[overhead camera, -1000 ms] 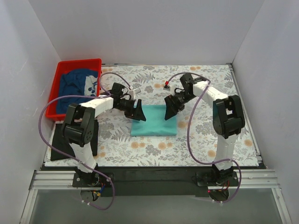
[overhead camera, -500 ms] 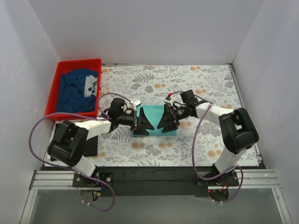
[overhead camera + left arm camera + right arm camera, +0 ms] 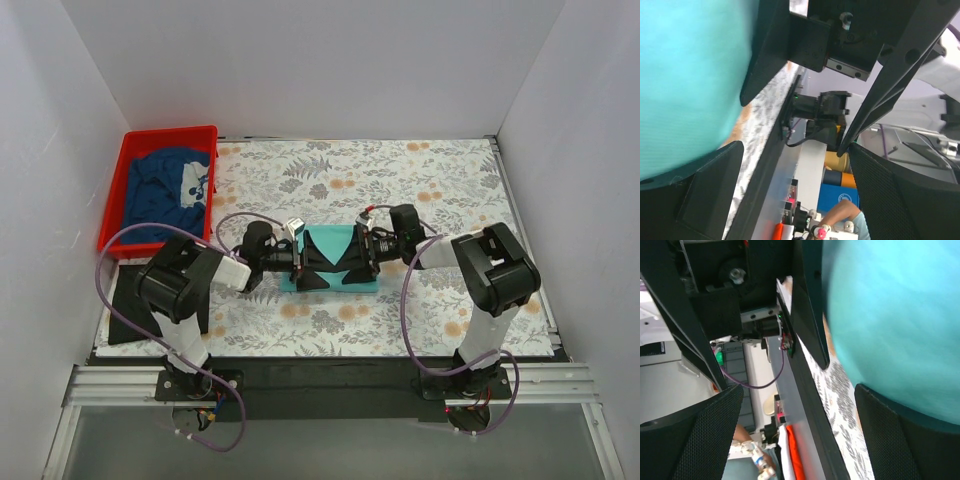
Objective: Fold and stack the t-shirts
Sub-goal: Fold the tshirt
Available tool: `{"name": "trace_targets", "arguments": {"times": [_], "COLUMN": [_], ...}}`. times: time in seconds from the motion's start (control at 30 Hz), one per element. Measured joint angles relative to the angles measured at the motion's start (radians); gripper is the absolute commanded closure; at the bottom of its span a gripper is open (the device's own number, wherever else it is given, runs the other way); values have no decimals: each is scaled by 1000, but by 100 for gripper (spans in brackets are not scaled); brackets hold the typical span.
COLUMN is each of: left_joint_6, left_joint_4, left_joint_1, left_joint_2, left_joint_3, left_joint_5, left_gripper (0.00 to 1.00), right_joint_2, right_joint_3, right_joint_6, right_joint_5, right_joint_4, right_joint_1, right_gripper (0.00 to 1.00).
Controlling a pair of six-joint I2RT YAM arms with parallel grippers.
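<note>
The folded teal t-shirt (image 3: 330, 243) lies flat at the table's middle. My left gripper (image 3: 312, 270) and right gripper (image 3: 346, 266) lie low over it, pointing at each other, nearly touching. Both are open and empty. In the left wrist view (image 3: 795, 200) the teal cloth (image 3: 685, 75) fills the upper left, beside one finger (image 3: 695, 200). In the right wrist view (image 3: 800, 440) the teal cloth (image 3: 900, 315) fills the upper right, by one finger (image 3: 910, 440). The navy t-shirt (image 3: 165, 190) with a white print lies crumpled in the red bin (image 3: 125, 165). The black t-shirt (image 3: 128, 300) lies flat at the left, partly under my left arm.
The floral table cover (image 3: 440, 190) spans the table. White walls close in the back and both sides. The black base rail (image 3: 330, 375) runs along the near edge. Purple cables loop beside both arms.
Both arms have swung inward. The grippers went from the teal shirt's far corners to its middle, now facing each other close together. The shirt lies as before.
</note>
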Motion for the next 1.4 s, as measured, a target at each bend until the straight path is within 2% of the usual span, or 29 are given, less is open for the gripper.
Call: {"name": "trace_targets", "arguments": {"times": [0.13,0.3,0.63,0.93,1.13,1.23,1.4], "left_joint_6": [30,71,173,244,309,357,418], "left_joint_4": [-34,-61,-219,-322,-384,-454,-499], "left_joint_1": [1,34,121,167,188,196,201], "left_joint_2": [60,69,-63,-123,-172,-226,-252], "left_joint_3": [-15,-17,-90,-106,-109,-90,72], "left_joint_5": [-64,-89,-157,-169,-156,-161,-177], "left_gripper": [14,14,14,13,13,13,13], "right_joint_2": [75,116,85,45,-40,-118,-135], "right_joint_3": [-50,-47,-107,-138,-147,-103,107], "right_joint_6": [-5,-11,-82,-138,-220,-267,-307], "right_joint_5": [4,-64,-84,-61,-32,-12,15], "right_joint_4": [26,86,130,82,-47,-142,-184], "right_joint_1": [0,-30,-80,-119,-124,-124,-127], "right_gripper": [2,2,2,2,2,2,2]}}
